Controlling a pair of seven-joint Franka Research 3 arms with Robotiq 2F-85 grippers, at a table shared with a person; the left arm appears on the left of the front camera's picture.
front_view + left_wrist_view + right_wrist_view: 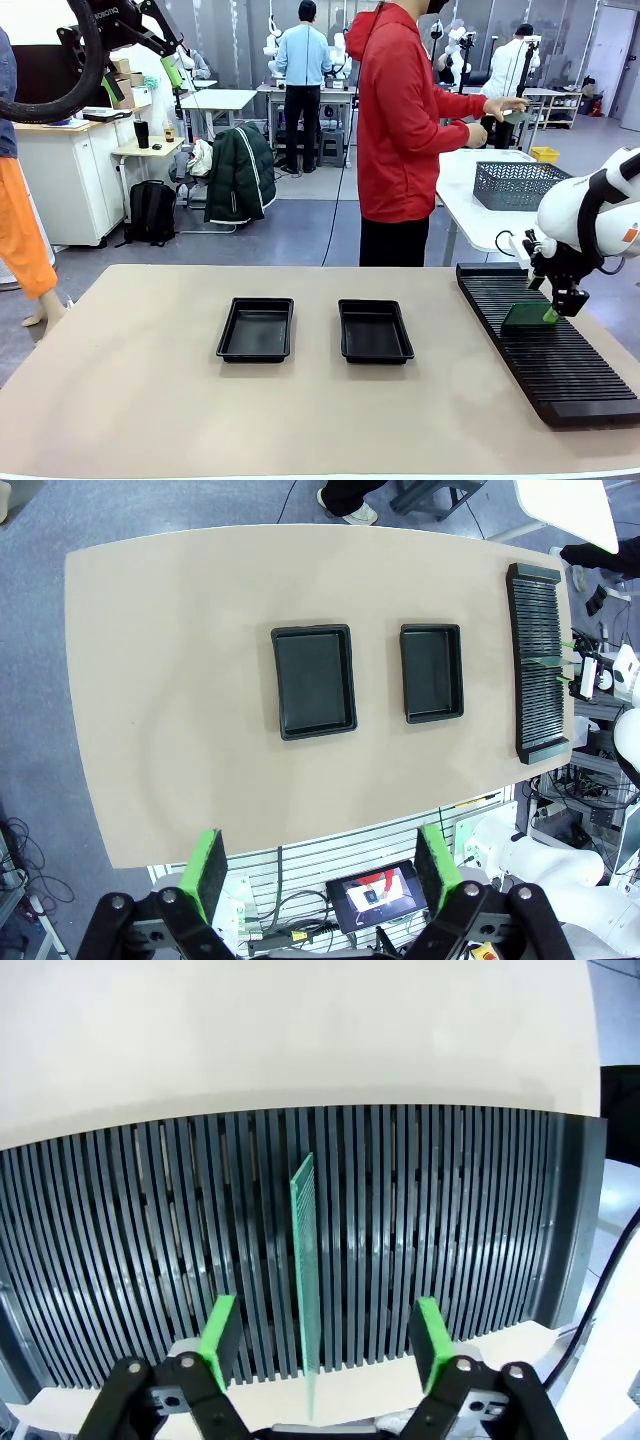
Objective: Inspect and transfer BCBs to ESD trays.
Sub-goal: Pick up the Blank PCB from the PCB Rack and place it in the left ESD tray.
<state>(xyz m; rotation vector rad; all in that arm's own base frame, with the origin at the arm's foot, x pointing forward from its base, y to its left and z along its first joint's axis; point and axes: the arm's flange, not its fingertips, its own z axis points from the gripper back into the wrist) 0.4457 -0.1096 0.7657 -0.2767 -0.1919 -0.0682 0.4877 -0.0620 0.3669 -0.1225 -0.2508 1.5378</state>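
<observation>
Right tool (325, 1312) wide, straddling BCB (304, 1250) without touching; BCB upright on edge in rack (460, 1210) slot. Left tool (322, 865) wide, empty, high above trays (315, 680); body reads "ROBOTIQ".

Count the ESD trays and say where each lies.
2: the left ESD tray lies left of centre; the right ESD tray lies beside it, nearer the slotted rack. None seems hidden.
</observation>
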